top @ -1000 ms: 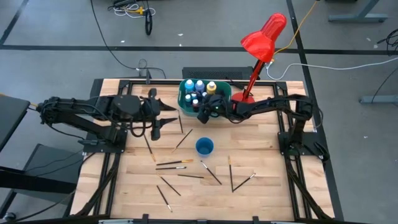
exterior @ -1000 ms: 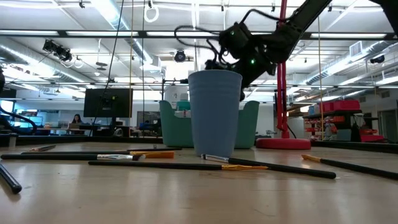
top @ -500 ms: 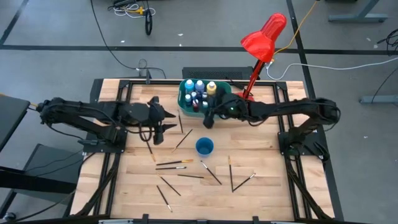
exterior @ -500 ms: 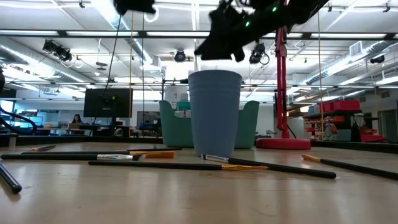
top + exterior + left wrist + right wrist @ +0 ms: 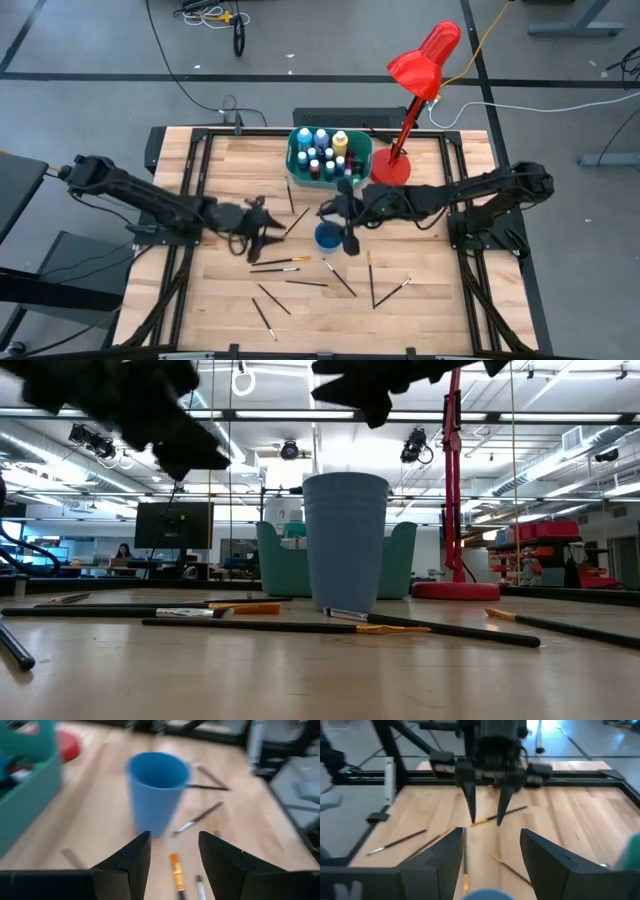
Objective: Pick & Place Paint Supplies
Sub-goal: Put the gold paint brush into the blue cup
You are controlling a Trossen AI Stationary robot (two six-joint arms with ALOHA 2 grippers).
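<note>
A blue cup [image 5: 328, 236] stands upright at mid-table, and several thin paintbrushes [image 5: 280, 264] lie flat around it. Small paint bottles [image 5: 322, 150] stand in the teal tub [image 5: 296, 160] at the far edge. My left gripper [image 5: 275, 230] hangs open just left of the cup and low over the table, pointing at the cup [image 5: 157, 790]. An orange-ferruled brush [image 5: 176, 870] lies on the wood below its fingers. My right gripper [image 5: 335, 218] hangs open above the cup, facing the left gripper [image 5: 485, 805], with nothing between its fingers.
The red desk lamp [image 5: 420, 70] stands on its round base [image 5: 390, 170] right of the tub, its head raised over the far edge. More brushes [image 5: 338, 277] lie toward the near edge. Bare wood lies left of the tub and at the near right.
My left gripper has dropped toward the table and come nearer the cup and the near edge. My right gripper has left the tub, swung toward the near edge and risen, and now hangs over the cup. Cup and brushes have stayed put.
</note>
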